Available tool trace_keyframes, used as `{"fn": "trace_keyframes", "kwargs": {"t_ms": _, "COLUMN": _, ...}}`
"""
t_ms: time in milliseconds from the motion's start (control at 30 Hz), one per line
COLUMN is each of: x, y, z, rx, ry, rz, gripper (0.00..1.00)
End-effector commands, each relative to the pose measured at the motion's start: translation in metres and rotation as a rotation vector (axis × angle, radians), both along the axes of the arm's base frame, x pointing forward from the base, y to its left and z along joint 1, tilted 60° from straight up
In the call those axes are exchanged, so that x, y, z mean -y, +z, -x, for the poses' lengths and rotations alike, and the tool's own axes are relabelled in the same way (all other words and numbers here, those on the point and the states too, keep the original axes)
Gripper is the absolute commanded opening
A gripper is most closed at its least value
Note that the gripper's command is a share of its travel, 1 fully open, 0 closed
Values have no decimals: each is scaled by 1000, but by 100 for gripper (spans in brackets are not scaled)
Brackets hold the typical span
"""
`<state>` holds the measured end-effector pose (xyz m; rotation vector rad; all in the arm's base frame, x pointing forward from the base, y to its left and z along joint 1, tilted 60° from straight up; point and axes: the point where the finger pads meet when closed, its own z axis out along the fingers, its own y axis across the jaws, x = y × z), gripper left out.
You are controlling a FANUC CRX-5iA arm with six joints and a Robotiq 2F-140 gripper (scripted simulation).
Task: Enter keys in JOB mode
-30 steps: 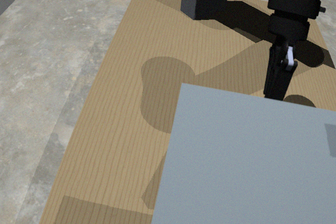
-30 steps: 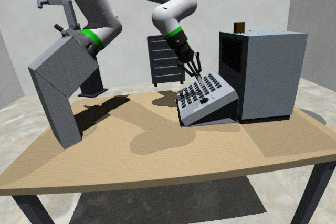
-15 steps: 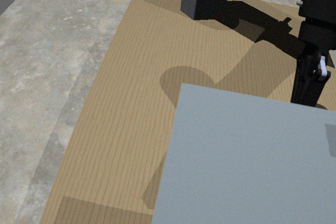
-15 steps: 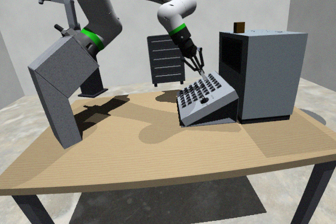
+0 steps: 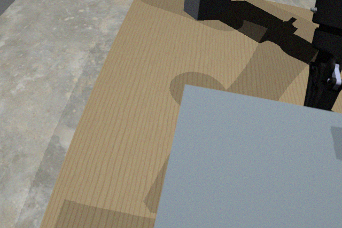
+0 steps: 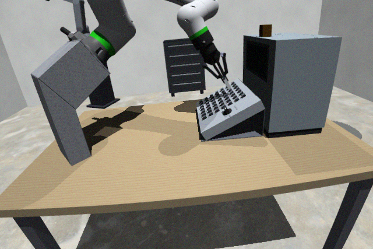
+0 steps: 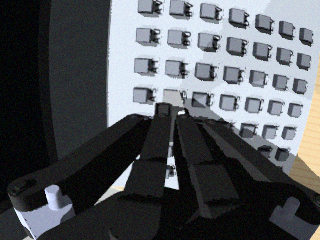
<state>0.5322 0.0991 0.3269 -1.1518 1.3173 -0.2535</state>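
The grey sloped keypad console (image 6: 210, 125) stands on the wooden table (image 6: 150, 161) (image 5: 132, 81), against the tall grey machine box (image 6: 298, 83) (image 5: 248, 150). It carries rows of dark square keys, and none of them shows a light. The black selector knob (image 6: 226, 111) sits at the console's lower edge beside the printed TEACH mark. My gripper (image 6: 227, 84) (image 7: 170, 103) is shut and empty. Its joined fingertips point down at a key in the fourth row from the knob, second column in the wrist view. The key names are too small to read. In the top view the machine box hides the fingertips.
A slanted grey housing (image 6: 66, 89) stands at the table's left by the arm's base. A dark louvred cabinet (image 6: 184, 65) stands behind the table. A small brown block (image 6: 265, 30) sits on top of the machine box.
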Motion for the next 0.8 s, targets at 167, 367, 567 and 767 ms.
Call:
{"fn": "trace_keyframes", "kwargs": {"t_ms": 167, "x": -5, "y": -1, "z": -8, "rx": 1, "ry": -1, "rz": 0, "gripper": 0}}
{"fn": "trace_keyframes", "kwargs": {"t_ms": 367, "x": -7, "y": -2, "z": -12, "rx": 1, "ry": -1, "rz": 0, "gripper": 0}}
{"fn": "trace_keyframes", "kwargs": {"t_ms": 567, "x": -7, "y": -2, "z": -12, "rx": 1, "ry": -1, "rz": 0, "gripper": 0}}
{"fn": "trace_keyframes", "kwargs": {"t_ms": 767, "x": -7, "y": -2, "z": -12, "rx": 1, "ry": -1, "rz": 0, "gripper": 0}}
